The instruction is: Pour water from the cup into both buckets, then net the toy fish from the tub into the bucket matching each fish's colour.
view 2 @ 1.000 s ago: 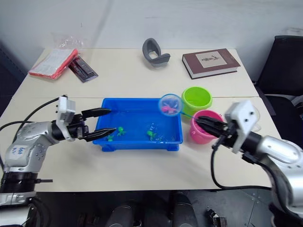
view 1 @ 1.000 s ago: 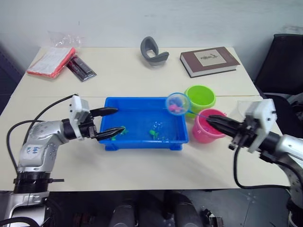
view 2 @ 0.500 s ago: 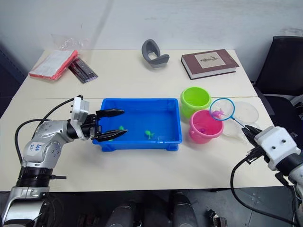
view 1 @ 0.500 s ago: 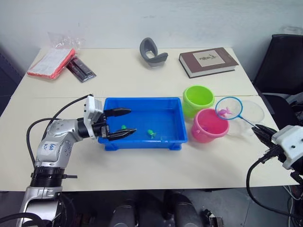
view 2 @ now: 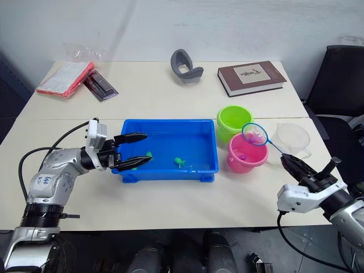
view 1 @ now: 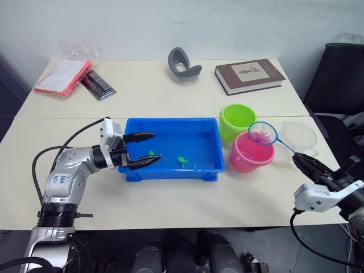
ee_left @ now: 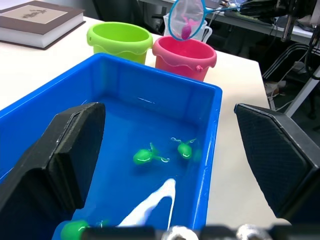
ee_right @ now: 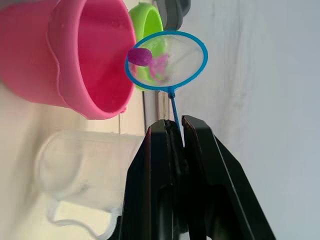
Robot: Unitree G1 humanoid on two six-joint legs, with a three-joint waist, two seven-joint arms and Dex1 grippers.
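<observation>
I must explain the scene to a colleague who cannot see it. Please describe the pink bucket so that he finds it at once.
Start from the blue tub in the middle of the table; two small buckets stand just off its right end. The pink bucket is the nearer one, beside the lime green bucket, and the net holding a pink fish hangs above it.

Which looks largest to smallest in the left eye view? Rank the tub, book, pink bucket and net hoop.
1. The tub, clearly largest.
2. The book.
3. The pink bucket.
4. The net hoop, though it is held above the table, nearer the camera.
</observation>
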